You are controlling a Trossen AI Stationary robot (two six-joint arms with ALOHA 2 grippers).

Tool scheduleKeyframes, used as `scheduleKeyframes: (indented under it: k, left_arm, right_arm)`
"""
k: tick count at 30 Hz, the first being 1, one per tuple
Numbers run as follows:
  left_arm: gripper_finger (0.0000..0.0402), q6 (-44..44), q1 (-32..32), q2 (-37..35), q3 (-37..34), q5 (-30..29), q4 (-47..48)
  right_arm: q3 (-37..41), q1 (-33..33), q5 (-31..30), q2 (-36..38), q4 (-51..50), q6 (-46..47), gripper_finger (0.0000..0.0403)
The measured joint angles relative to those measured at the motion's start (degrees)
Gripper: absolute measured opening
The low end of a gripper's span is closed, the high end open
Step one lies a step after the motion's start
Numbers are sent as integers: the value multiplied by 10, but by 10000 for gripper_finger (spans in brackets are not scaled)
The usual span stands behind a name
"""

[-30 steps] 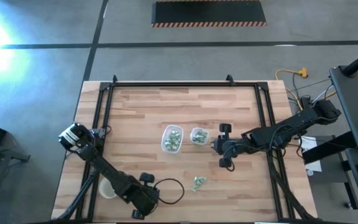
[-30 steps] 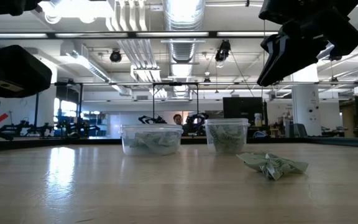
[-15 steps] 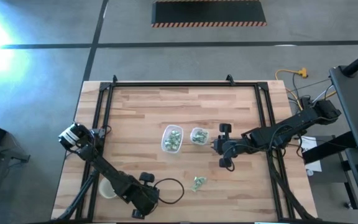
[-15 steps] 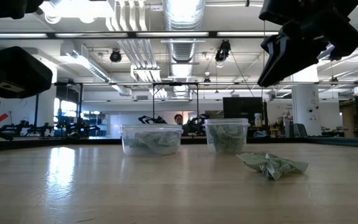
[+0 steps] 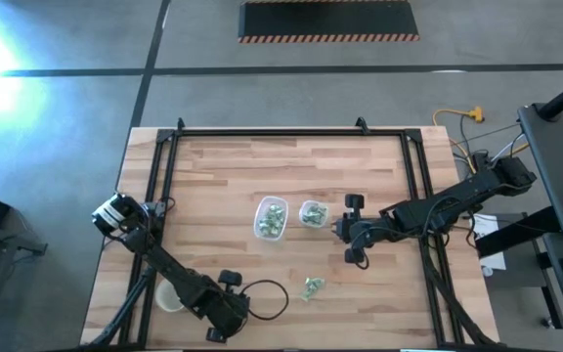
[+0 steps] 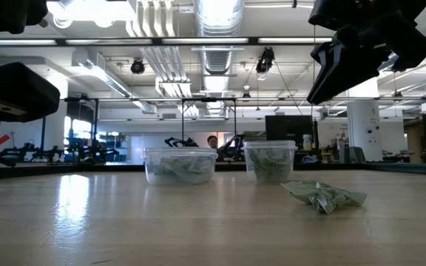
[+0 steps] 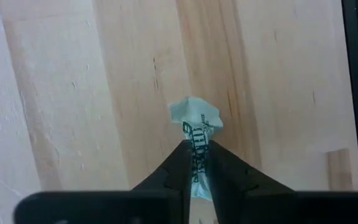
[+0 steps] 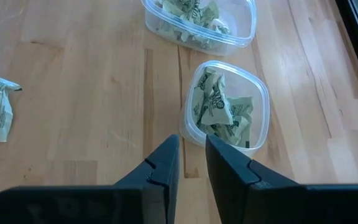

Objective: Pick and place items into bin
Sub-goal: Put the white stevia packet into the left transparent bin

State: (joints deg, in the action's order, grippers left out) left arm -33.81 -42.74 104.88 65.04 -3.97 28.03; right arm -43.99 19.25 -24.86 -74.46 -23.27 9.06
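The items are tiny pale-green and white crinkly wrapped pieces. A small heap [image 5: 312,286] [image 6: 324,196] lies on the wood; more fill two clear containers, a larger one [image 5: 271,217] [image 6: 180,164] and a smaller one [image 5: 312,213] [image 8: 227,109]. My left gripper [image 7: 197,144] [image 5: 235,311] hovers above the table's near left part, shut on one piece [image 7: 196,118]. My right gripper [image 8: 192,146] [image 5: 339,230] hangs just right of the smaller container, above the table. Its fingers stand a narrow gap apart with bare wood between them. My left gripper pinches one wrapped piece between its two fingers. They close on the piece's printed end [image 7: 197,148], and its crumpled pale-green end [image 7: 194,112] sticks out beyond the fingertips. The piece is still down on the wood.
A black frame rail [image 5: 164,186] runs around the table's edges. A pale round thing [image 5: 167,297] sits under the left arm near the near left corner, and a cable loop [image 5: 274,298] lies beside the left gripper. Bare wood stretches across the far half [image 5: 281,161].
In the low view my left gripper has sunk a little. It has just closed on the piece. The right arm, the containers and the heap have kept still.
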Motion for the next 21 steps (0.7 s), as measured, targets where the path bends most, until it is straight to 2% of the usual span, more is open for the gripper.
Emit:
scheduleKeyframes:
  k: [6,11,16,21]
  left_arm:
    - [2,43,0,0,6,-6,0]
    - [5,121,3,-7,27,-61,0]
    - [6,233,10,-21,36,-181,-3]
    - [6,329,31,-27,29,-355,-1]
  right_arm:
    - [0,0,0,0,0,0,77]
    - [0,0,0,0,1,0,74]
    - [2,0,0,0,1,0,68]
    - [2,0,0,0,1,0,74]
